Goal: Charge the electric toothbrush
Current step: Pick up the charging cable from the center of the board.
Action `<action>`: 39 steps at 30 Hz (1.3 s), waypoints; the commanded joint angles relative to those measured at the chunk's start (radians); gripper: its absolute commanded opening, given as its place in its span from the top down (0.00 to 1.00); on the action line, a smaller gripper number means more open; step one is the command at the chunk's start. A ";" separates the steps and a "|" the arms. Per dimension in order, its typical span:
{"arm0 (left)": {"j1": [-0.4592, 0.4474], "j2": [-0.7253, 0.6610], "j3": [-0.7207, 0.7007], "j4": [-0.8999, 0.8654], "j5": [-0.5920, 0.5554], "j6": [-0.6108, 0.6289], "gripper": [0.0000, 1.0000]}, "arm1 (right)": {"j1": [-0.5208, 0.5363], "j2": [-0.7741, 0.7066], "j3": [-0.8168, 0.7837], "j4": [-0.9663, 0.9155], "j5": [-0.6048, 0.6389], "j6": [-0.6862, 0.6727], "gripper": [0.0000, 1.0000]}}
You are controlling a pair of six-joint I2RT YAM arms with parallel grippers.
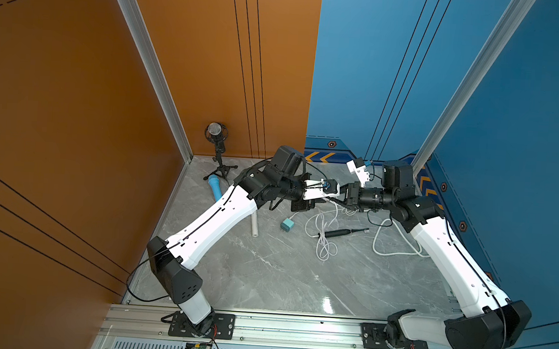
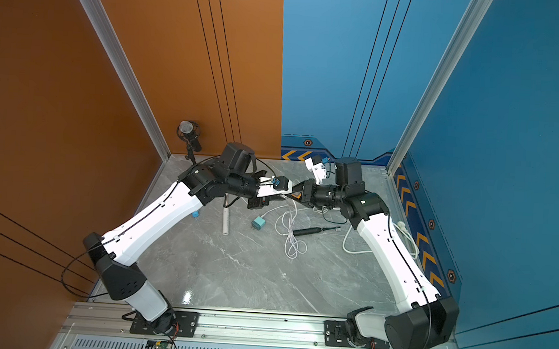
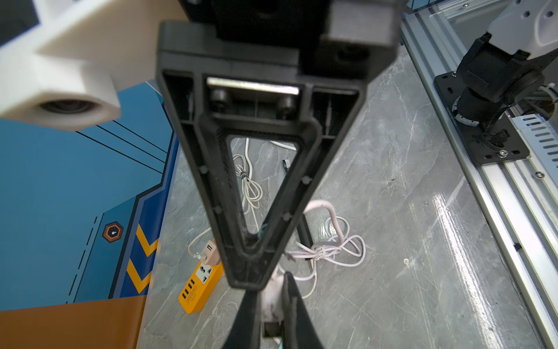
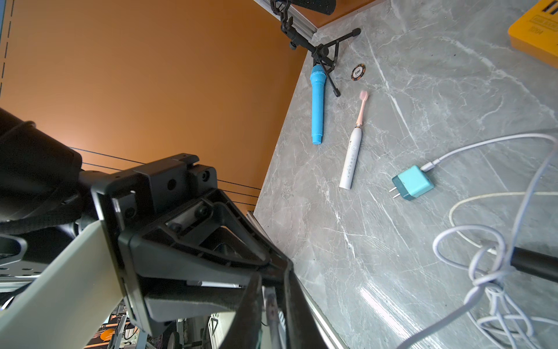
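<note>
Left arm (image 1: 208, 224) and right arm (image 1: 449, 259) stretch inward, meeting tip to tip above the desk (image 1: 265, 274). Left fingers (image 3: 296, 314) pinch a pale plug (image 3: 271, 296); right fingers (image 3: 213, 187) sit narrow, grip unclear. The black toothbrush (image 1: 341, 233) lies flat beside coiled cable (image 1: 323, 247).

This is a robotics lab test cell. Printed orange wall panels (image 1: 76, 103) fill the left of the frame and blue wall panels (image 1: 361, 70) the right, framed by bare aluminium profile posts (image 1: 152, 64). White-and-black robot arms (image 1: 208, 224) are bolted to a slotted aluminium rail (image 1: 295, 326) at the bottom edge of a grey marble-patterned desk (image 1: 265, 274). A black tripod microphone (image 1: 215, 131) stands at centre left.
</note>
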 commanded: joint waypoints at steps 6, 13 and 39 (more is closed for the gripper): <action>-0.008 0.018 0.052 -0.006 0.003 0.013 1.00 | 0.027 0.001 -0.010 0.051 -0.042 0.012 0.84; 0.006 0.029 0.069 -0.005 0.021 -0.007 1.00 | 0.027 -0.015 -0.039 0.051 -0.064 0.012 0.89; 0.015 0.024 0.086 -0.005 0.031 -0.017 1.00 | 0.017 -0.016 -0.064 0.009 -0.077 -0.016 0.83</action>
